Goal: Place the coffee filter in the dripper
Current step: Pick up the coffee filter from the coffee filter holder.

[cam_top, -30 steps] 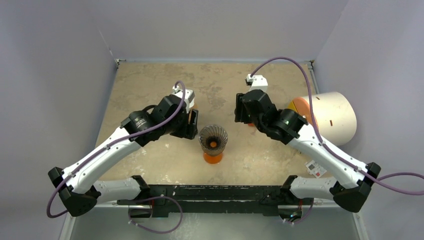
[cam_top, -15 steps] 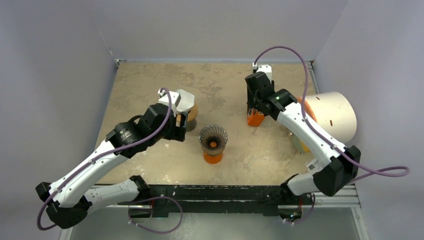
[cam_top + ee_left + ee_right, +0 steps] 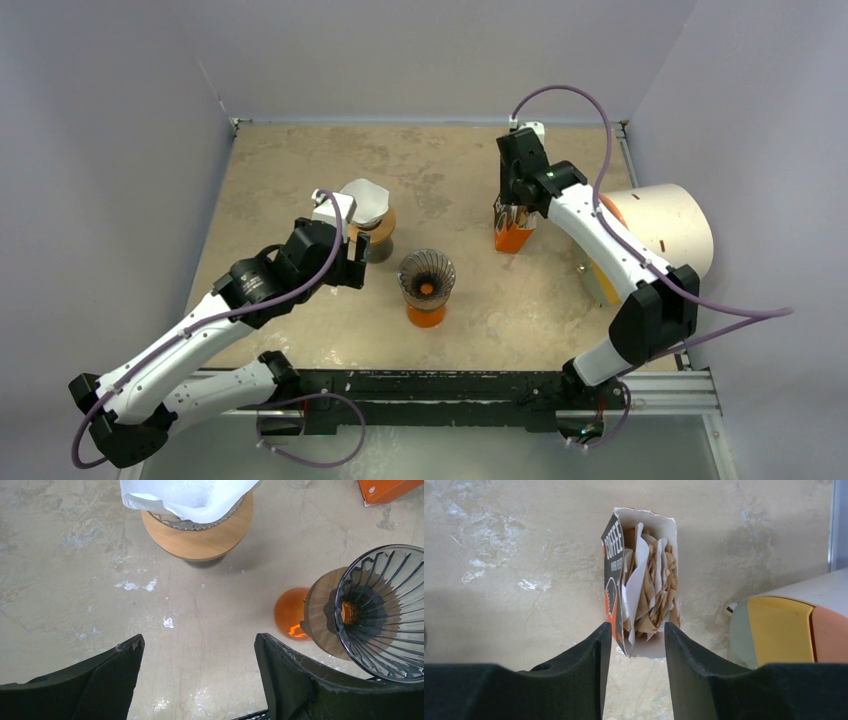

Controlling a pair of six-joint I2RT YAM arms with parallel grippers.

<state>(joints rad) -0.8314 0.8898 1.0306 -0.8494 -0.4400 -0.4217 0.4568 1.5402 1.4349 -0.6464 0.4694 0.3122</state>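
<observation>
Black left gripper: jaws wide apart over the surface, right gripper apart too.
Just ahead of the left gripper, a white filter sits in the wood-ringed dripper; glass dripper stands to its right. Right gripper hovers over the near end of the filter box, touching nothing.

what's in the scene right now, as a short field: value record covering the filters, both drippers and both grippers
left gripper: open, empty, over the beige table, short of both drippers
right gripper: jaws apart above the box's near end, nothing visibly gripped
white paper filter: sitting in the wooden-collared dripper
dark ribbed glass dripper on orange base: no filter inside
orange and black cardboard box of filters: upright, top open, brown and white filters showing
</observation>
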